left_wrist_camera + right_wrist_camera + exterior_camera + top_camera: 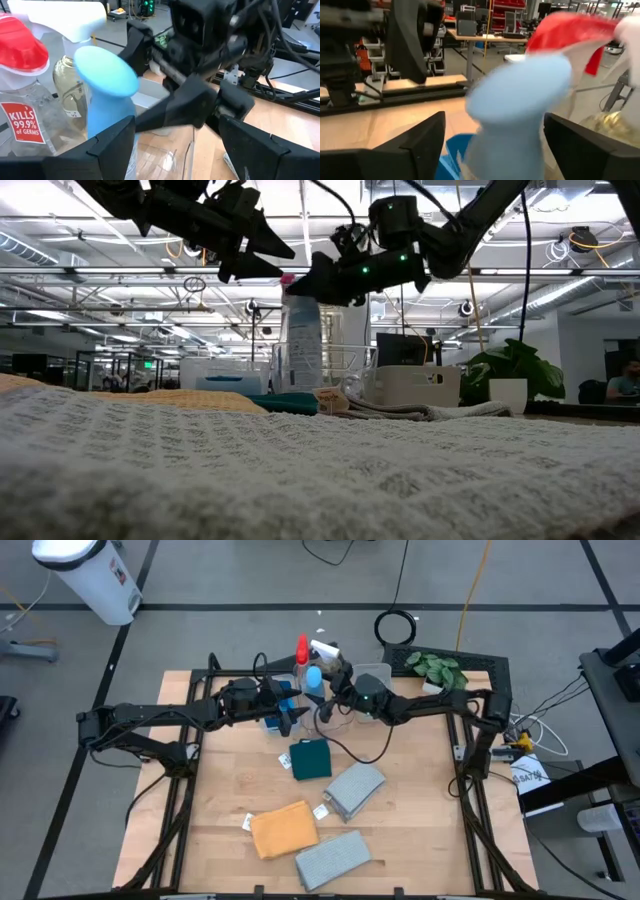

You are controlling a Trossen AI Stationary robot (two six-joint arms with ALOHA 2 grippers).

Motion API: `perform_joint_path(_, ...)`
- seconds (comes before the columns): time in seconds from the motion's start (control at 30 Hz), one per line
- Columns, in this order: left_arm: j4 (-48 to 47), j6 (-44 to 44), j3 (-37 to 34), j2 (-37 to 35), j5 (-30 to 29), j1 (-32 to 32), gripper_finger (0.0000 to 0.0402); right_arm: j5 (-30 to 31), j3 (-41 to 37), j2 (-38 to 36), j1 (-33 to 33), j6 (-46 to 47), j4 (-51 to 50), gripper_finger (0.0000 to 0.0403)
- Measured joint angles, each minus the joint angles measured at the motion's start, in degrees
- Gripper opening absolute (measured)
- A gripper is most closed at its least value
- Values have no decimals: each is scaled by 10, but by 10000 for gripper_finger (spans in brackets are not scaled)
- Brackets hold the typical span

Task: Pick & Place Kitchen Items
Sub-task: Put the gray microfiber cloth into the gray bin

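Left claw point(290, 718) hangs over the far-centre tabletop point(230, 780), fingers spread wide, nothing between them; it points right toward the bottle cluster. Just beside its tips, toward the far side, a blue sponge point(283, 705) sits in a clear bin, partly hidden by the arm. Bottle cluster stands at the far edge, just right of the left claw: red-topped spray bottle point(302, 648), white-topped spray bottle point(325, 648), and nearer to the claws the blue-topped spray bottle point(313, 679). In the left wrist view the blue top point(106, 70) rises just above that claw's left finger, with the red top and white top behind it. Right claw point(330, 705) comes in from the right and meets the cluster from the other side; its fingers stand wide apart, and in the right wrist view the blue-topped bottle point(520, 110) sits between them without either finger touching it. Near half of tabletop, left to right: orange cloth point(284, 830), dark-green cloth point(311, 759) closest to the claws, one grey cloth point(333, 859) at the near edge, second grey cloth point(353, 791) beside the green one. Green plant point(436, 667) at far right corner.
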Motion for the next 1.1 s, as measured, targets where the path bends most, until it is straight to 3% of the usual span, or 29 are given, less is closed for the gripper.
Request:
perform_joint_path(0.23,0,0,0,0,0,0,287,0,0,-63,0,-1,-75,314)
perform_joint_path(0.53,0,0,0,0,0,0,287,0,0,-182,23,5,-266,303)
perform_joint_path(0.9,0,-1,0,0,0,0,287,0,-14,-309,132,96,-565,273)
perform_joint_path(1.1,0,-1,0,0,0,0,287,-1,-122,-363,212,171,-560,255)
